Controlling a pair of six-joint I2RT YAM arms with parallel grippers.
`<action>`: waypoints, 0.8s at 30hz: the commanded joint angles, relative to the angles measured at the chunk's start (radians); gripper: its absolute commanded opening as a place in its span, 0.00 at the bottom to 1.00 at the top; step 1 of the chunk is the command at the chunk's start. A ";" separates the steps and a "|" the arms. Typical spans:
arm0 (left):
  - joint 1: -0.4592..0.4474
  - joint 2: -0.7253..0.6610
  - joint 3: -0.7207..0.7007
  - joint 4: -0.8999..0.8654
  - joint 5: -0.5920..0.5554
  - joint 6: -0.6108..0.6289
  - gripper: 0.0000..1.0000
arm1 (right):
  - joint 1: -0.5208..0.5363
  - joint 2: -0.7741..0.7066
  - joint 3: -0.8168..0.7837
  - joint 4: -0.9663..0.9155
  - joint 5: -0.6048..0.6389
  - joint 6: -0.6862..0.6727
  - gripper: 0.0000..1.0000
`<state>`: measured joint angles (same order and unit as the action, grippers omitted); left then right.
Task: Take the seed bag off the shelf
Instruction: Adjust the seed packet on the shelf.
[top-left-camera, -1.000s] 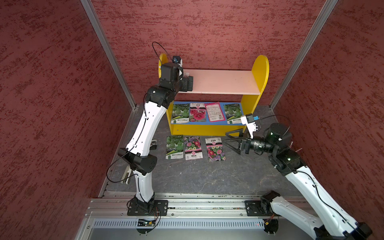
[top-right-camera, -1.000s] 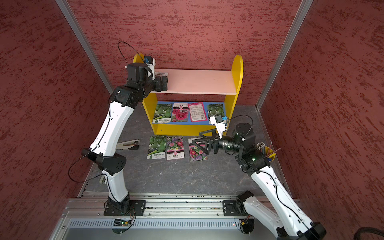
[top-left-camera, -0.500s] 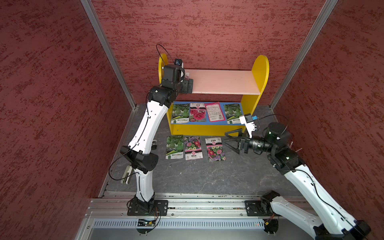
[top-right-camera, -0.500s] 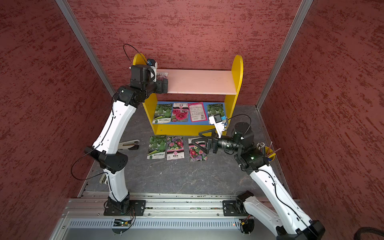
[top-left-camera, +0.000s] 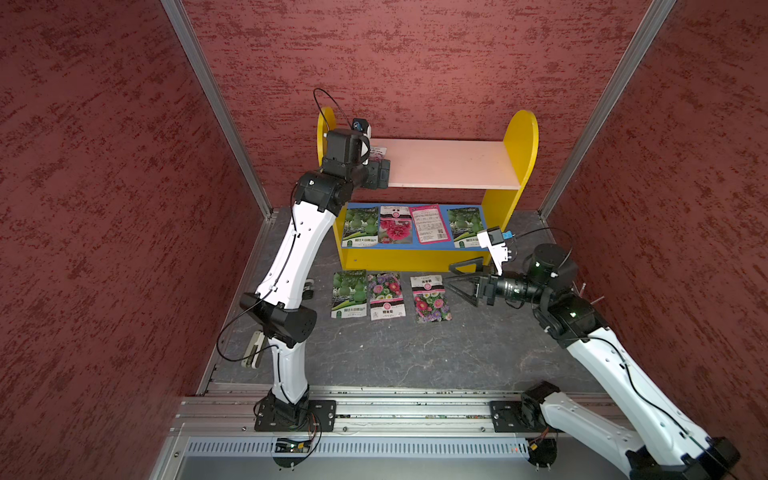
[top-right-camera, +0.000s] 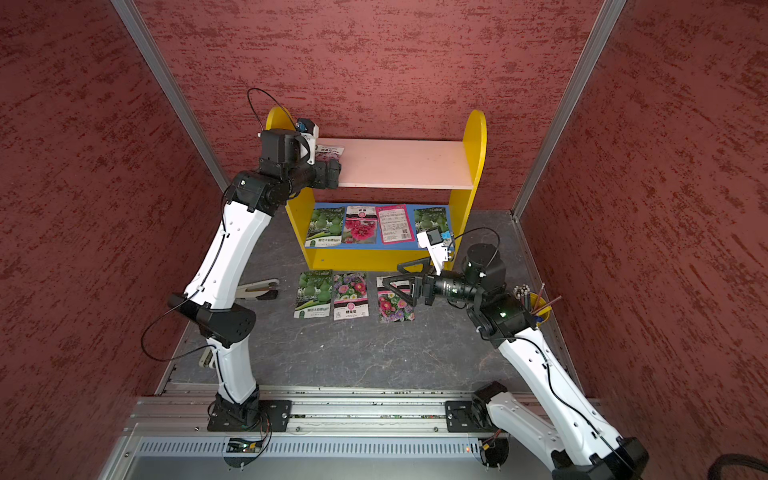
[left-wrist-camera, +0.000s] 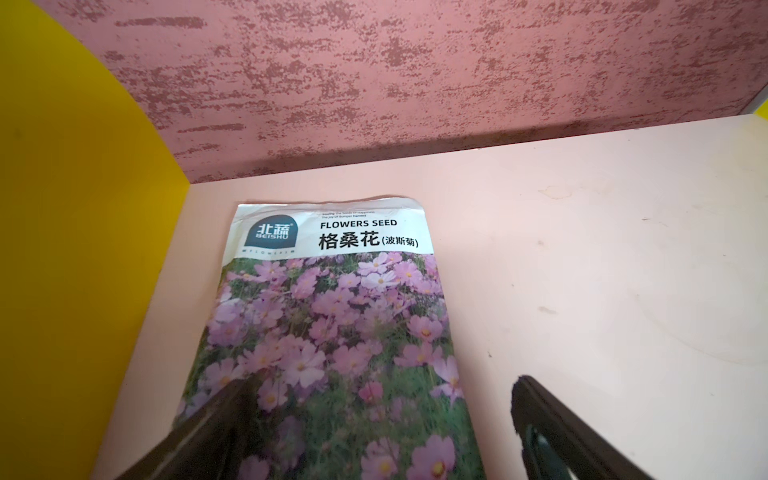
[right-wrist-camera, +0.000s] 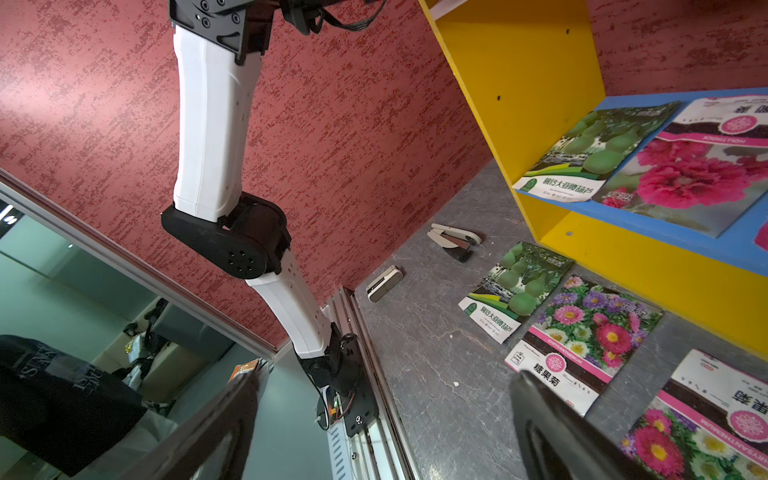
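Both claws spread wide, gripping nothing; left claw (left-wrist-camera: 386, 386) over seed bag (left-wrist-camera: 332, 332); bag flat on shelf (top-left-camera: 449, 166) upper board, end corner beside yellow panel (left-wrist-camera: 83, 208); right claw (top-left-camera: 461, 276) near loose packets (top-left-camera: 386, 295).

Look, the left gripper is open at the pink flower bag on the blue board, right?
Not quite. The bag lies on the pink board, the upper one. The rest holds: the left gripper is open at the bag's near end. The left wrist view shows it.
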<state>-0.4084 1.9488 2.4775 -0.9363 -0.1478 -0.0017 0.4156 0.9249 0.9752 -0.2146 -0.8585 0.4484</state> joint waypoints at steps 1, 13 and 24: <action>-0.018 0.004 0.000 -0.126 0.098 -0.052 1.00 | 0.000 -0.006 0.036 -0.001 0.016 -0.011 0.98; -0.028 -0.032 0.003 -0.135 0.168 -0.102 0.99 | 0.000 0.027 0.037 0.071 0.013 0.029 0.97; 0.012 -0.131 -0.087 0.188 0.174 -0.140 1.00 | 0.003 0.104 -0.035 0.506 0.159 0.312 0.97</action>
<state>-0.4126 1.8774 2.4191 -0.8936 0.0010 -0.1173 0.4160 1.0153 0.9657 0.0765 -0.7815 0.6426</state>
